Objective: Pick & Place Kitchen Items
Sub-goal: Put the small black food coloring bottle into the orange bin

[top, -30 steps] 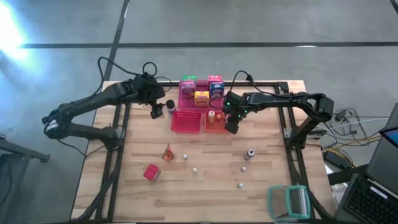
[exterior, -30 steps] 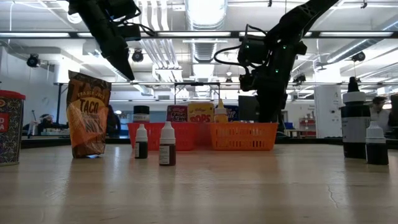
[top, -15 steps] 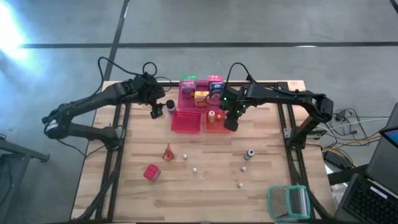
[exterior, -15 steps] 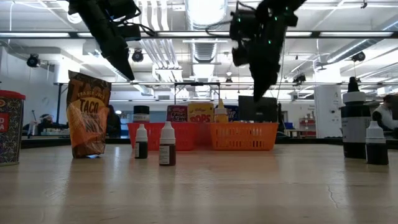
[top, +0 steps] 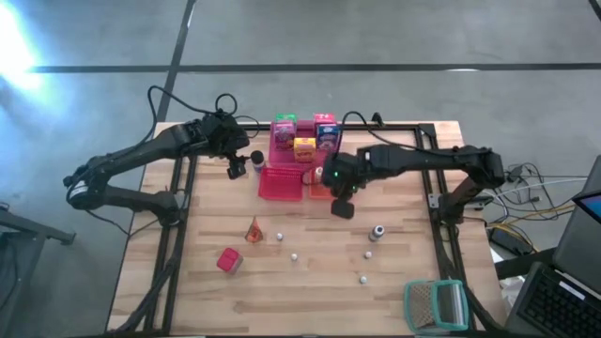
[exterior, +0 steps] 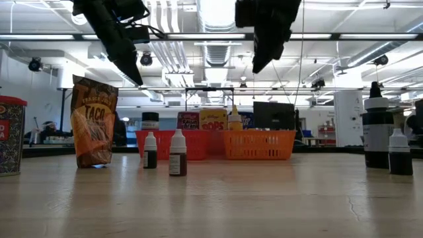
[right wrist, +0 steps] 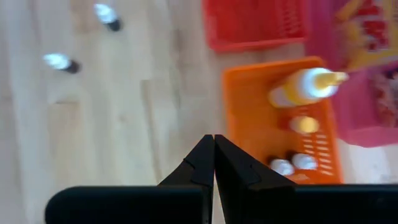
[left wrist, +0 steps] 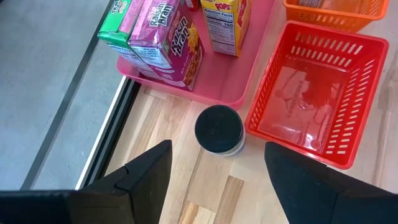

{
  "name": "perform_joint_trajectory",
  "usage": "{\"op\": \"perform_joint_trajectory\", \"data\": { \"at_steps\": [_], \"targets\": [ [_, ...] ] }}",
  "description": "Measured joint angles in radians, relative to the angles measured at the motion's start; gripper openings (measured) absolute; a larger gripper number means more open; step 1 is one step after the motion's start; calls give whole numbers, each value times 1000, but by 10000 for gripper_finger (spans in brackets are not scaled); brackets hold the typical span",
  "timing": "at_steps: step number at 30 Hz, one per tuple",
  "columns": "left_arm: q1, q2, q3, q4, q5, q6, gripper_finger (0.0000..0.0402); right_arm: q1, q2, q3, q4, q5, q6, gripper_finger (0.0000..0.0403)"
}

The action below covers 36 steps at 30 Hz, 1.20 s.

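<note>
Your right tool [top: 343,208] hangs above the bench [top: 310,282], just in front of the orange basket [right wrist: 283,124]. Fingers clenched tip to tip in its wrist view, nothing between them.

Your left tool [left wrist: 214,171] hovers over a dark-lidded jar [left wrist: 219,130]. Fingers spread wide, released, empty; the jar sits between them from above, untouched. The jar stands on the bench, just beside the pink tray [left wrist: 236,93] and the red basket [left wrist: 323,106].

Containers:
- Pink tray: green carton [left wrist: 121,31], pink carton [left wrist: 168,40], yellow carton [left wrist: 225,25], all upright. Blue carton [top: 327,131] at its far right corner.
- Red basket: bare inside.
- Orange basket: yellow squeeze bottle [right wrist: 305,87] standing upright, plus several small pale round pieces [right wrist: 292,163].

Loose kitchen items on the bench: taco bag [top: 254,229], red can [top: 228,260], small bottles [right wrist: 107,15] and a dark bottle [top: 377,231], well apart. Teal-framed mesh thing [top: 435,305] at the near right corner.
</note>
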Motion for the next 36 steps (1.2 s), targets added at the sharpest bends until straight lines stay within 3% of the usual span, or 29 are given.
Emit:
{"op": "perform_joint_trajectory", "data": {
  "at_steps": [9, 21, 36],
  "targets": [
    [0, 0, 0, 0, 0, 0, 262, 199, 0, 0, -52, 62, 224, 9],
    [0, 0, 0, 0, 0, 0, 262, 470, 0, 0, -210, 131, 748, 8],
    [0, 0, 0, 0, 0, 0, 262, 633, 0, -23, -229, 154, 1384, 8]
  ]
}}
